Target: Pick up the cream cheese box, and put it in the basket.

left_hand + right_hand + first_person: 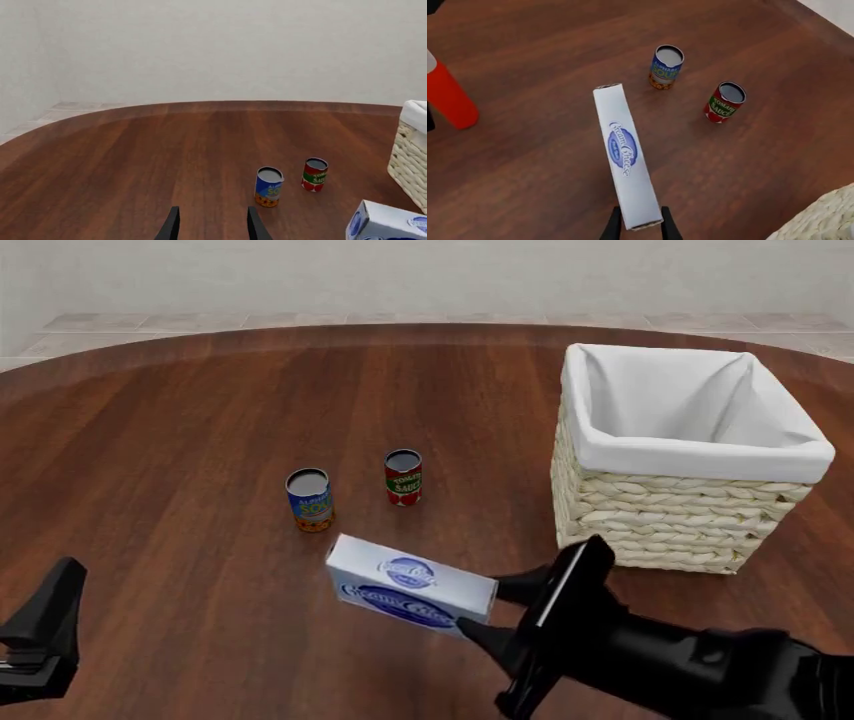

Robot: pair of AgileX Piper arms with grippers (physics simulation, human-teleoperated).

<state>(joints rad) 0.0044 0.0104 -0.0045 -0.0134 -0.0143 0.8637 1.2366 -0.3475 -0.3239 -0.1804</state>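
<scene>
My right gripper pinches one end of the cream cheese box; two cans stand beyond it, the basket to its right, nothing between.

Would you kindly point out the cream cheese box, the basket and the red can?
cream cheese box (pixel 407 585): front view, top face.
basket (pixel 667 510): front view, woven front wall.
red can (pixel 403 480): front view, label.

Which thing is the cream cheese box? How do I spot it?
Find the big wicker basket on the brown table. Nearer the camera than its left side lies the cream cheese box, by the right gripper. Unlike the two round cans, it is a flat white carton with blue ovals.
</scene>
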